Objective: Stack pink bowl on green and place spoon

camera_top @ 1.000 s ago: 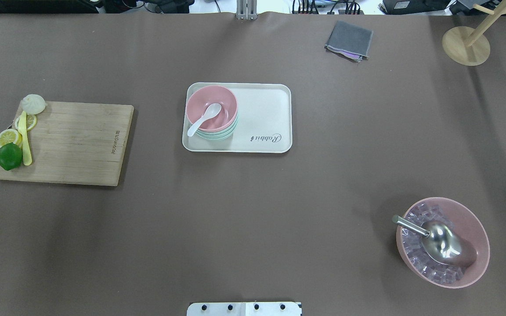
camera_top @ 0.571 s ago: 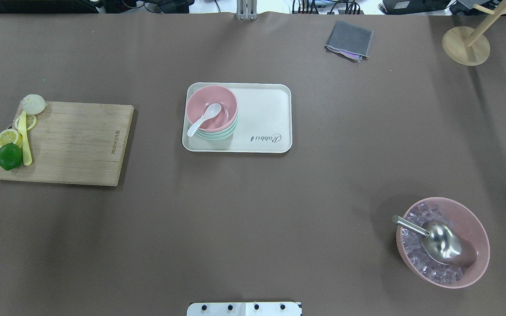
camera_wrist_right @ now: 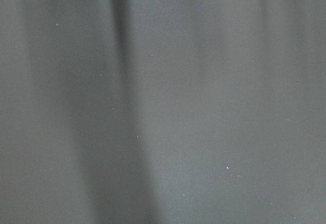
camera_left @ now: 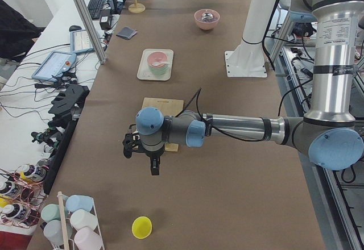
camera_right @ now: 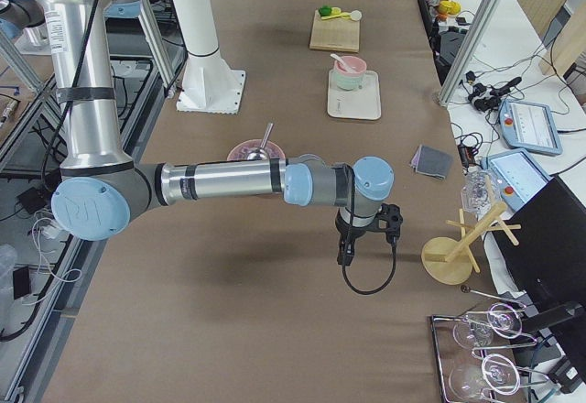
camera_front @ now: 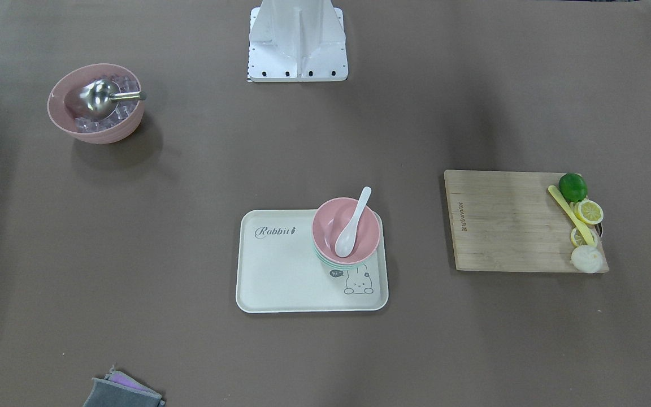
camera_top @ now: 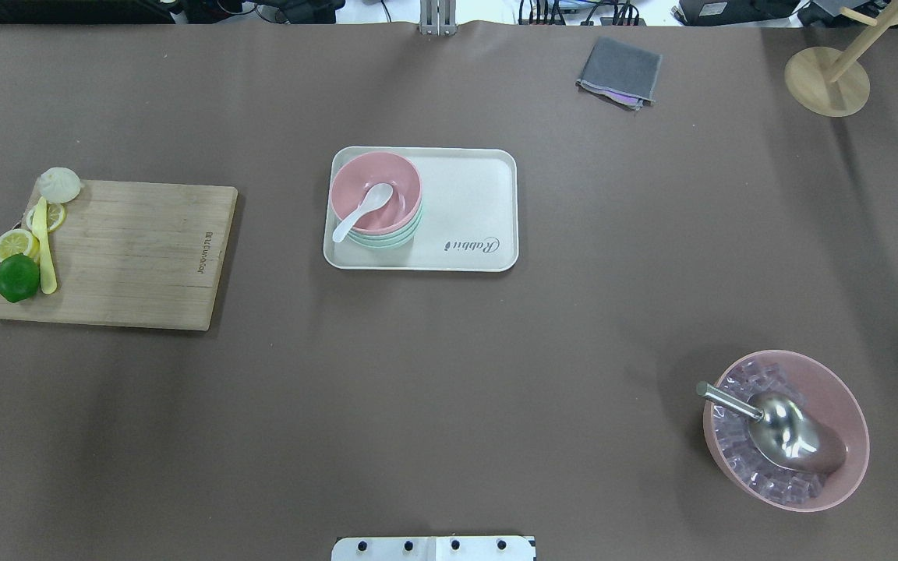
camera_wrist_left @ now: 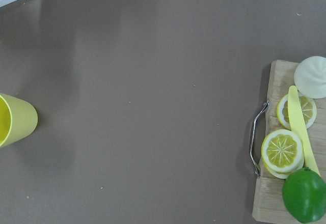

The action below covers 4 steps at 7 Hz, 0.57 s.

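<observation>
The small pink bowl [camera_top: 401,181] sits nested on top of the green bowls [camera_top: 396,238] at the left end of the cream tray [camera_top: 468,204]. In the front-facing view the pink bowl [camera_front: 328,221] also tops the stack. The white spoon [camera_top: 362,209] lies inside the pink bowl, its handle over the rim. My left gripper [camera_left: 154,168] hangs far from the tray, beyond the cutting board's end. My right gripper [camera_right: 345,256] hovers over bare table near the wooden stand. Whether either gripper is open or shut, I cannot tell.
A wooden cutting board [camera_top: 137,253] holds a lime, lemon slices, a yellow stick and a bun. A large ribbed pink bowl [camera_top: 839,386] with ice and a metal scoop stands at the near right. A grey cloth [camera_top: 620,70], wooden stand [camera_top: 827,78] and yellow cup [camera_wrist_left: 15,119] lie outward.
</observation>
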Each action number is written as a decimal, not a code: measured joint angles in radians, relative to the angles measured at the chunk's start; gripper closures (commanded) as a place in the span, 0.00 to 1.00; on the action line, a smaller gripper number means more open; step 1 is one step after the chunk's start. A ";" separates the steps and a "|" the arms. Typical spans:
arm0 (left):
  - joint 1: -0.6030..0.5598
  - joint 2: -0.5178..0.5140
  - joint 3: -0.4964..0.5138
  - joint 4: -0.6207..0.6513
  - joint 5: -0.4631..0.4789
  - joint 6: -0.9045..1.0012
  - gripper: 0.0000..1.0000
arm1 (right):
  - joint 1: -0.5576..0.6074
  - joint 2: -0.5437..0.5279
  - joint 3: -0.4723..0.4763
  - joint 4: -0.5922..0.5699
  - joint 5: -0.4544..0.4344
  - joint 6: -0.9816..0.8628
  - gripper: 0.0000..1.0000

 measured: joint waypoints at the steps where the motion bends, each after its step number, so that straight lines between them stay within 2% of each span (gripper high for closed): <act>1: 0.001 0.000 0.001 0.000 0.000 0.000 0.02 | 0.000 0.002 0.000 0.000 0.000 0.000 0.00; 4: 0.001 -0.003 0.006 -0.002 -0.001 -0.003 0.02 | 0.000 0.003 -0.001 0.000 0.000 0.000 0.00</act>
